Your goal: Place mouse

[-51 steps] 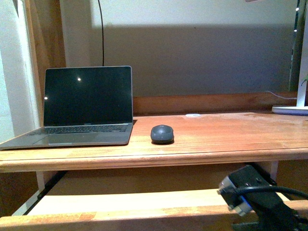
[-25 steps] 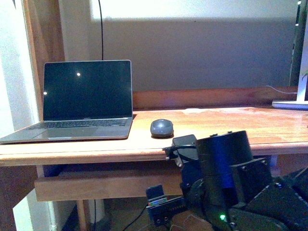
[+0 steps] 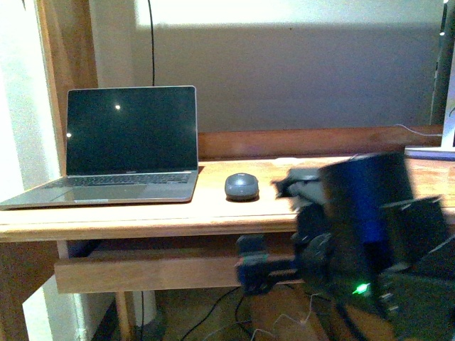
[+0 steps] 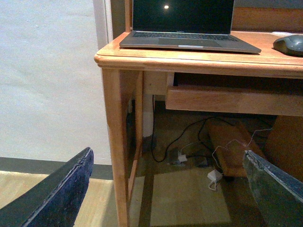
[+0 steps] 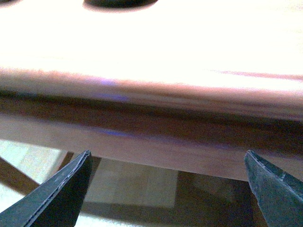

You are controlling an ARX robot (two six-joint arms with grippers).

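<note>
Mouse (image 3: 242, 187) resting on the wooden desk (image 3: 213, 213), just right of the open laptop (image 3: 131, 142), long axis apparently running front to back, though hard to tell; no lettering legible on it. Small writing under the laptop's dark screen too tiny to read. Right arm (image 3: 370, 234) blurred, raised in front of the desk edge, apart from the mouse. Right gripper (image 5: 165, 189) spread wide, empty. Left gripper (image 4: 168, 189) likewise spread, empty, held back in front of the desk
</note>
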